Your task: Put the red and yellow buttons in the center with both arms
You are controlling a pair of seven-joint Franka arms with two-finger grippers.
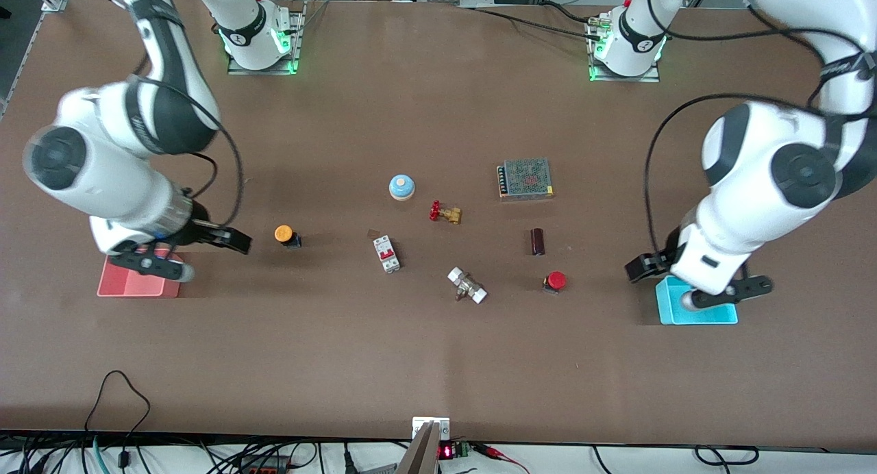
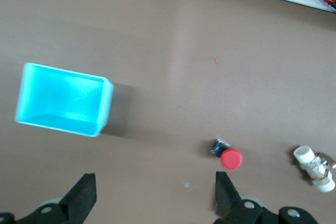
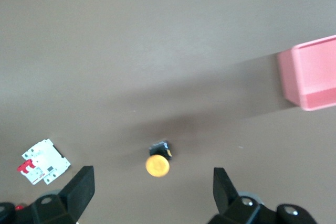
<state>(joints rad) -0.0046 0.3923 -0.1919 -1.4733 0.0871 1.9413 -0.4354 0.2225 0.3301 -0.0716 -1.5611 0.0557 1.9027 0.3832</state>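
Note:
The red button (image 1: 556, 280) stands on the brown tabletop (image 1: 425, 337) toward the left arm's end; it also shows in the left wrist view (image 2: 230, 159). The orange-yellow button (image 1: 284, 234) stands toward the right arm's end and shows in the right wrist view (image 3: 157, 165). My left gripper (image 1: 730, 292) hangs high over the table to the side of the cyan bin (image 1: 675, 311), open and empty (image 2: 156, 195), apart from the red button. My right gripper (image 1: 149, 264) hangs high over the table to the side of the pink bin (image 1: 130, 287), open and empty (image 3: 152, 192), apart from the yellow button.
Around the table's middle lie a light-blue dome (image 1: 401, 186), a brass valve with a red handle (image 1: 445, 212), a white circuit breaker (image 1: 386, 253), a white pipe fitting (image 1: 467, 285), a dark cylinder (image 1: 538, 241) and a meshed power supply (image 1: 525, 178).

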